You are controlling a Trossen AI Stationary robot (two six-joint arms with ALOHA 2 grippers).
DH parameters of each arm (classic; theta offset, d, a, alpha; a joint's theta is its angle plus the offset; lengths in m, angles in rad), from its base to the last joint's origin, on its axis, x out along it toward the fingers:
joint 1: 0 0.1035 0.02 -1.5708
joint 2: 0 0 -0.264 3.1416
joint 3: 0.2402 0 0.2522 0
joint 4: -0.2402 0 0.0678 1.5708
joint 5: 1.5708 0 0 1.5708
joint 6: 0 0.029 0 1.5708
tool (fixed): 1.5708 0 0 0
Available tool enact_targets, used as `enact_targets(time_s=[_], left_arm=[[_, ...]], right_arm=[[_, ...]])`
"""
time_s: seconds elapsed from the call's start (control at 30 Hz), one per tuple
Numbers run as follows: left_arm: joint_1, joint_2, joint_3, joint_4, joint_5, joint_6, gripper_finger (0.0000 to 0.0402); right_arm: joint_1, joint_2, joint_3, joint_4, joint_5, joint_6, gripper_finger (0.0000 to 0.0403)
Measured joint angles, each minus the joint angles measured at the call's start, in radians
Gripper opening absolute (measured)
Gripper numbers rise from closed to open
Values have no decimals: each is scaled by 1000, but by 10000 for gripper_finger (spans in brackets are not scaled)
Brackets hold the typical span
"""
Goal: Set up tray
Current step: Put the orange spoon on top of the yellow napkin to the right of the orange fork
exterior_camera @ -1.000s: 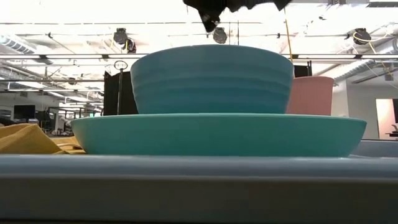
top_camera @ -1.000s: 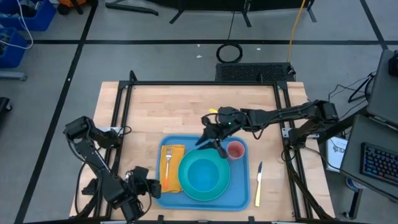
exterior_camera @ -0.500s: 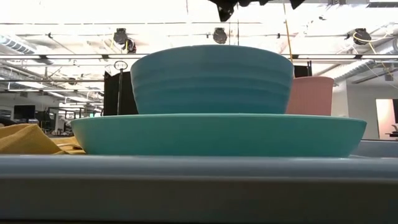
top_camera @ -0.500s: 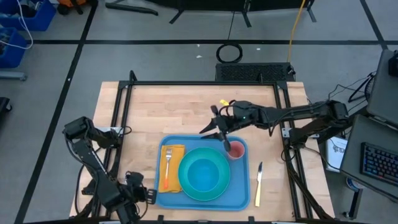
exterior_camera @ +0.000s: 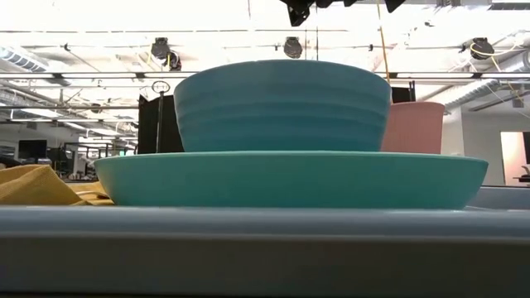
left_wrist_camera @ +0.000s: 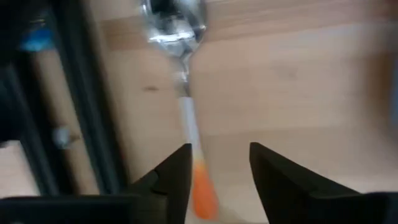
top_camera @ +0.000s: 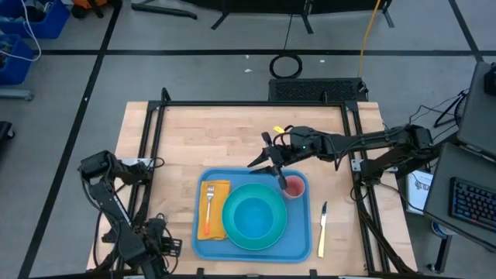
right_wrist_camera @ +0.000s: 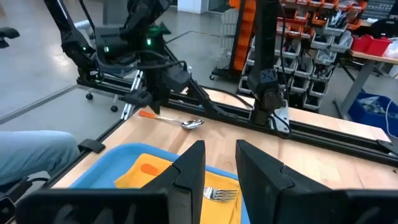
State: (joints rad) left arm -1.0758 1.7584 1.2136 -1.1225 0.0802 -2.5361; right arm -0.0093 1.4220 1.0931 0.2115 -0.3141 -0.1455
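Observation:
The blue tray lies near the table's near edge. On it stand a turquoise plate with a blue bowl in it, a pink cup, and a yellow napkin with a fork on it. My right gripper hovers open above the tray's far edge, beside the cup. My left gripper is open, low at the table's near left. In its wrist view its fingers stand either side of the orange handle of a spoon that lies on the wood.
A knife with a yellow handle lies on the wood just right of the tray. Black frame rails run along the table's left, right and far sides. Bare wood spreads beyond the tray toward the far edge.
My right gripper has drawn back from the pink cup, rising and shifting toward the far edge, and then held still; the cup has stayed in place. My left gripper has moved toward the table's near left corner, away from the tray.

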Motion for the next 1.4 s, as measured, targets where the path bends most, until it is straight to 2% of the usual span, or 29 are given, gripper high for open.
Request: enact_targets(time_s=[0.27, 0.43, 0.57, 1.0, 1.13, 1.27, 1.4], left_arm=[[-27, 41, -1, 18, -8, -7, 201], [-40, 59, -9, 22, -30, -14, 202], [-27, 91, -32, 22, 17, -9, 202], [-49, 95, -44, 48, -6, -5, 202], [-54, 95, -65, 59, 25, -11, 202], [-58, 90, -113, 129, -22, 7, 202], [-54, 88, -142, 177, -10, 1, 202]], right_arm=[[16, 0, 0, -14, 0, 1, 79], [35, 0, 0, -15, 0, 0, 79], [48, 0, 0, -14, -1, -6, 79], [58, 0, 0, -13, 0, -27, 79], [58, 0, 0, -13, 0, -26, 79], [58, 0, 0, -13, 0, -25, 79], [58, 0, 0, -13, 1, -24, 79]])
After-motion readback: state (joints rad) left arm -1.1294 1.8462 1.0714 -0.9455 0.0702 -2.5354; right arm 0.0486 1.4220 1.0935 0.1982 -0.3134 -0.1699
